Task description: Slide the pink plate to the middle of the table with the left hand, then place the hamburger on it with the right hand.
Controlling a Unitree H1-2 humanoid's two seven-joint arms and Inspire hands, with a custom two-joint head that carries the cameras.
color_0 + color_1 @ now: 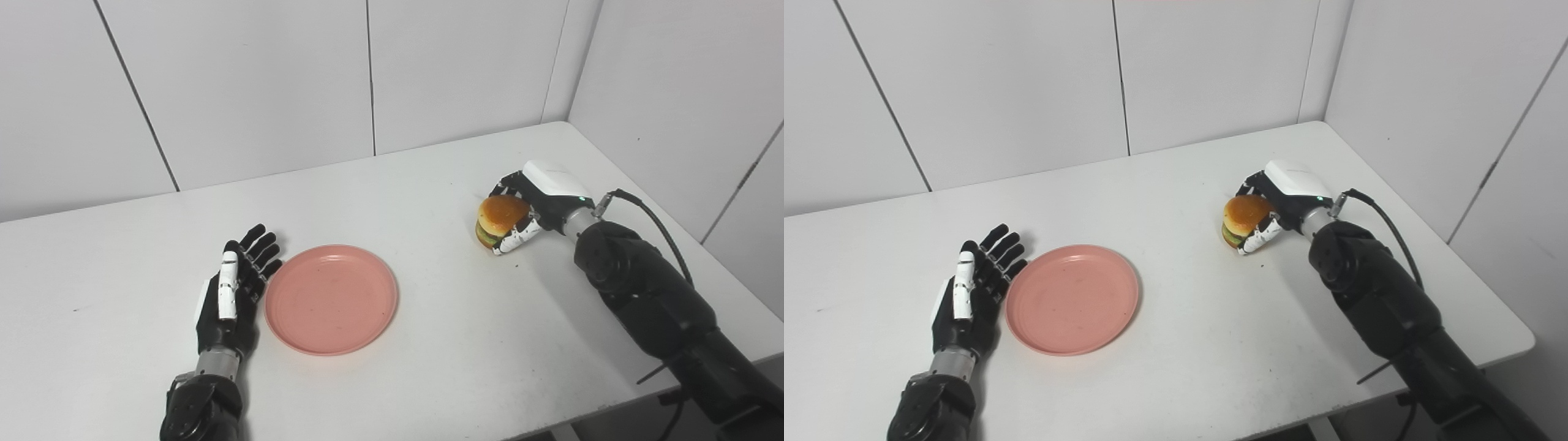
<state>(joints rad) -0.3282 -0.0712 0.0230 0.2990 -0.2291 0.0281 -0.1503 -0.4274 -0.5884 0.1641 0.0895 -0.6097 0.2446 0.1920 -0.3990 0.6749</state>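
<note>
Toward the right side of the table (pixel 429 367), the hamburger (pixel 499 219) is held in the right hand (pixel 533 208), whose fingers (pixel 517 236) are curled around it from the far side and from underneath. It appears to sit at or just above the surface; whether it has been lifted clear cannot be told. The bun top is turned up and slightly toward the left, and green and dark layers are seen beneath it.

The pink plate (pixel 331 298) lies flat well to the left of the hamburger and somewhat nearer the front edge, roughly at the middle of the table. The coming move is judged to turn on this relation: the hamburger has to be carried leftward and toward the robot to reach the plate, whose face is bare. The right hand is the one nearer the hamburger; the left hand is the one nearer the plate.

Just beside the plate's left rim, the left hand (pixel 236 288) is laid open, its fingers (pixel 260 248) straight and slightly spread, pointing away from the robot. Contact with the rim cannot be confirmed. Nothing is held by it.

No brand, label or legible writing is seen on any item.
</note>
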